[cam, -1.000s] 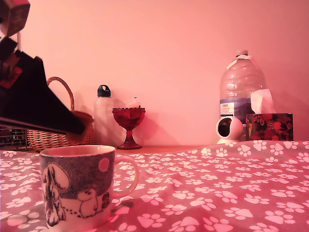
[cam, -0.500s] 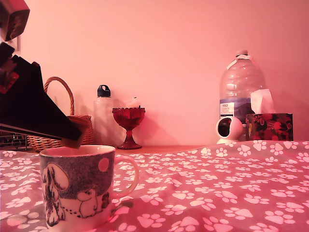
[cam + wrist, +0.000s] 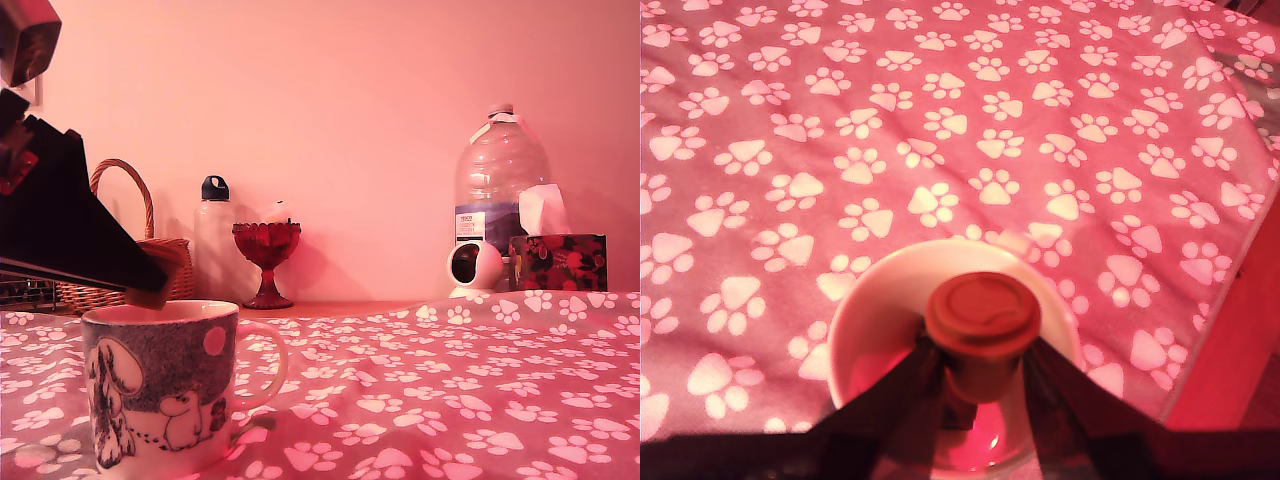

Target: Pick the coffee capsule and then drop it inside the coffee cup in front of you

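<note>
Far on the exterior view's left: end effector (image 3: 150,290), dark and wedge-shaped, angled down over the coffee cup (image 3: 165,385), tip just above the rim. Closed on the coffee capsule (image 3: 983,325), gripped by its sides between the two dark fingers (image 3: 902,385), flat round lid facing the wrist camera, body pointing down into the cup's mouth. Capsule directly over the pale interior, not yet released.

Judged light and small, with a stiff rim but thin walls that would dent under a hard squeeze; smooth tapered sides likely a little slippery, so best held across the body just under the lid flange, as now. Cup heavy and stable by comparison, breakable ceramic, loop handle toward the exterior view's right.

Behind the cup, a wicker basket (image 3: 120,275), then a pale bottle with a dark cap (image 3: 214,240), then a red glass goblet (image 3: 267,262).

Across the middle, paw-print cloth (image 3: 440,390) over the tabletop.

Toward the exterior view's right: a large clear water jug (image 3: 500,185), a small white round device (image 3: 474,268), a floral tissue box (image 3: 557,260).
</note>
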`<action>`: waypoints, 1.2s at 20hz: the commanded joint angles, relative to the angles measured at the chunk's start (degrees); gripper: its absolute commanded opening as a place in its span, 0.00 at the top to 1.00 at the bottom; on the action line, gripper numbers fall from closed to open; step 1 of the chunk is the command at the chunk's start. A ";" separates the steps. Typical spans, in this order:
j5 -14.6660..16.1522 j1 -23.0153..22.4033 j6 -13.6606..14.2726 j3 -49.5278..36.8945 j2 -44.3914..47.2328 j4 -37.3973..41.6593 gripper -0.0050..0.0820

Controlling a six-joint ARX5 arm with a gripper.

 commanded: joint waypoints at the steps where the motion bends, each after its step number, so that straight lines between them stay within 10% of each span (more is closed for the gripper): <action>1: -0.02 -0.11 -0.74 -1.29 -0.15 0.42 0.72; 8: -0.79 -0.09 -3.82 -1.29 -0.15 0.57 0.69; 11: -0.83 -0.09 -4.13 -1.29 -0.15 0.85 0.25; 13: -0.87 -0.09 -4.22 -1.29 -0.15 0.83 0.12; 24: -0.83 -0.09 -4.39 -1.27 -0.28 0.94 0.18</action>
